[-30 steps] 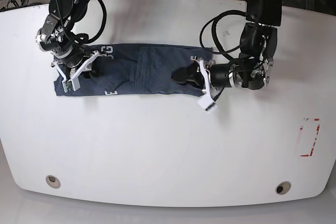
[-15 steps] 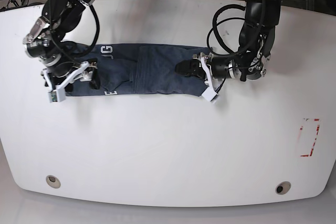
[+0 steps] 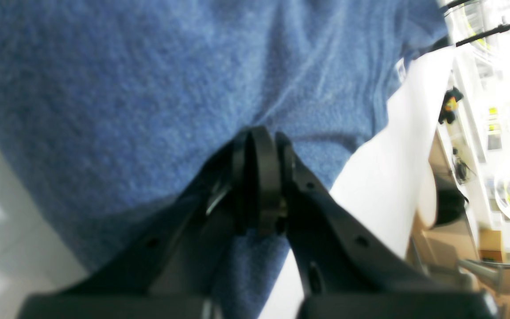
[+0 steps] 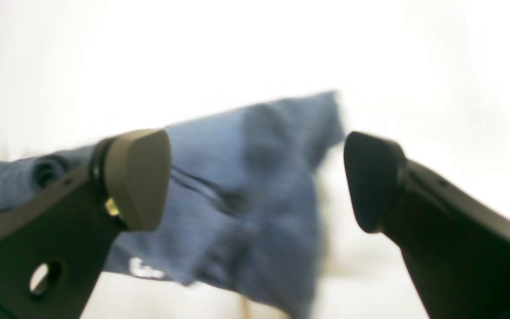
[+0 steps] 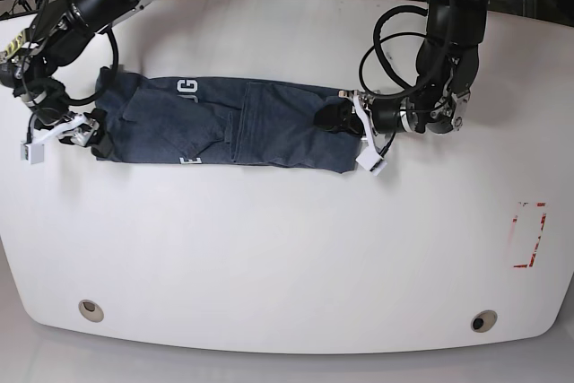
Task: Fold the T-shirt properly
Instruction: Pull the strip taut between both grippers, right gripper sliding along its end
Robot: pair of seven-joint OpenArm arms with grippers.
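Soft blue T-shirt (image 5: pixel 229 123) cloth bends easily, so grab it at an edge. The left gripper (image 3: pixel 259 141) pinches its end. The right gripper (image 4: pixel 255 177) gapes wide, empty.

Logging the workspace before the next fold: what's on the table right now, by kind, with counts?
T-shirt, dark blue, in a long band: 1
Robot arms over the table: 2, left gripper and right gripper
Red-outlined marking on the table: 1
Round fittings near the front edge: 2
Total: 6
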